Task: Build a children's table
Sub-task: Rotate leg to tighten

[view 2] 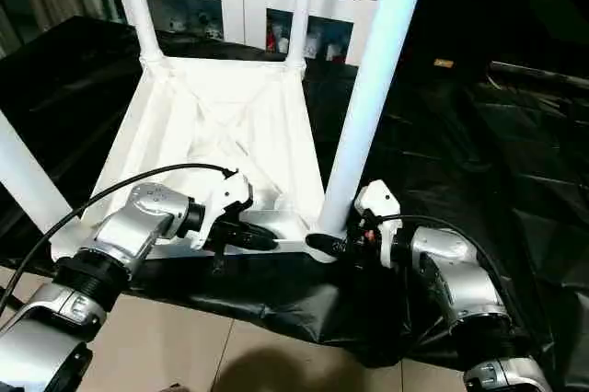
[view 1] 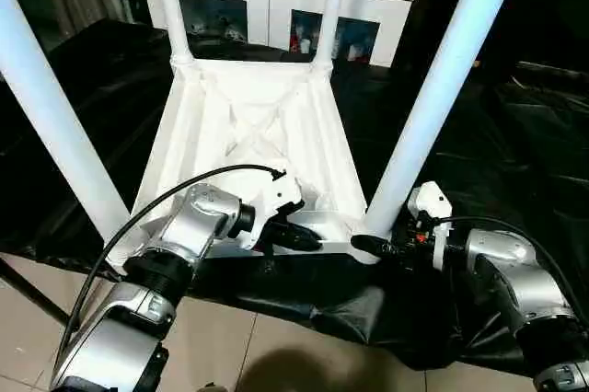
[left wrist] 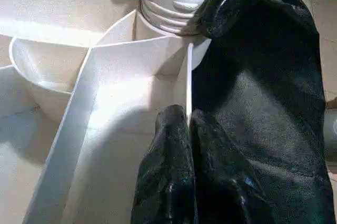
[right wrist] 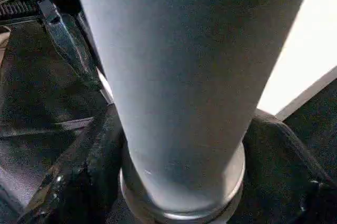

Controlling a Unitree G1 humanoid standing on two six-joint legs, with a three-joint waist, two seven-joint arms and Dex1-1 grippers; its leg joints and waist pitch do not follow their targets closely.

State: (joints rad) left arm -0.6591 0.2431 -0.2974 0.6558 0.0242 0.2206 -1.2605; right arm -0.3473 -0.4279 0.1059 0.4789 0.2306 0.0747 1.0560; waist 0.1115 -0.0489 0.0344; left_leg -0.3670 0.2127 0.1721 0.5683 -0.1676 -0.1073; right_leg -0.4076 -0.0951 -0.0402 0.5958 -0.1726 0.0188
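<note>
A white children's table [view 1: 248, 125] lies upside down on a black-covered surface [view 1: 515, 144], its ribbed underside facing up and all four legs standing in their corner sockets. In front of a white cabinet [view 1: 276, 5] with glass doors, the robot works at the near edge, which sits close to the surface's front lip above the tiled floor [view 1: 276, 355].

The left tool [view 1: 293, 234] is pinching the thin near rim of the top, one black finger [left wrist: 166, 145] inside the wall and the other outside it. The right tool [view 1: 375, 246] has its fingers spread around the base of the near right leg [view 1: 442, 88], just above the socket; the right wrist view shows a dark finger on each side of the tube, seemingly touching it.

The risks, as judged from here: the leg is smooth and tapered, so a twist or push from the right tool could slip on it and leave the joint part-seated. The threaded collar seen in the left wrist view suggests a cross-threaded or loose fit is possible. A hard push could also slide the light top across the slick cover toward the lip, or tip it, since the left tool holds only a thin wall. The tall legs could sway and lever a socket loose.
</note>
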